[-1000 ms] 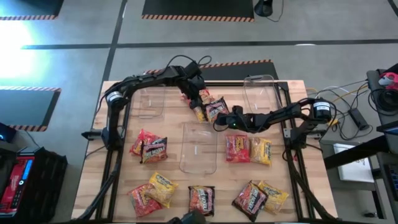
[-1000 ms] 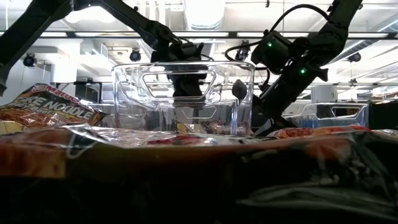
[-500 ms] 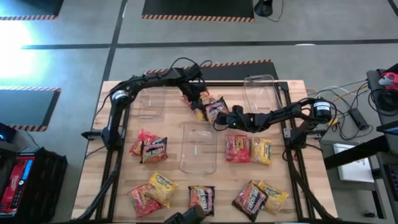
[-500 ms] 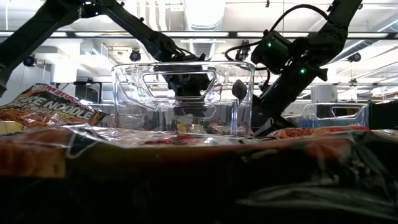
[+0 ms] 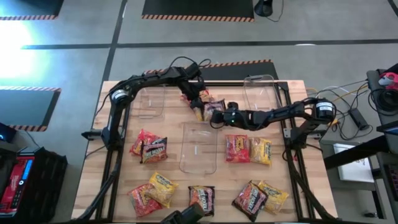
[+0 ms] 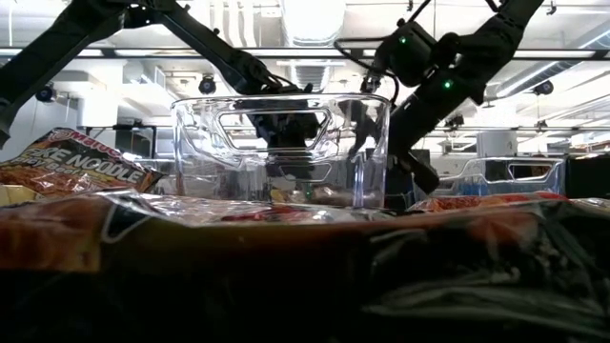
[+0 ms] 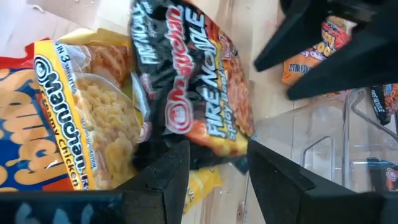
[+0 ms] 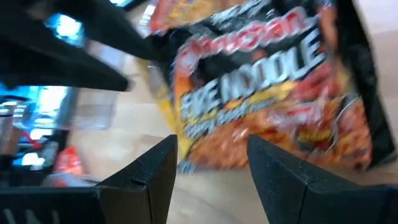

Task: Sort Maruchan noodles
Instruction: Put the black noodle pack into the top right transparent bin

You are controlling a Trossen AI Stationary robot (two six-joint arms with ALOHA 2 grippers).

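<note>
High view: black noodle packet (image 5: 214, 111) mid-table, between left gripper (image 5: 198, 102) and right gripper (image 5: 219, 116); clear bin (image 5: 198, 147) just beside.
Left wrist view: fingers (image 7: 163, 180) spread, packet edge between, grip uncertain.
Right wrist view: fingers (image 8: 147, 180) spread, packet just ahead.

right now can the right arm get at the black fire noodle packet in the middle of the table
Probably yes. The right gripper sits right at the black fire noodle packet with fingers open. The left gripper crowds the same pile from the other side, next to the yellow chicken packet, so a clash is possible.
</note>
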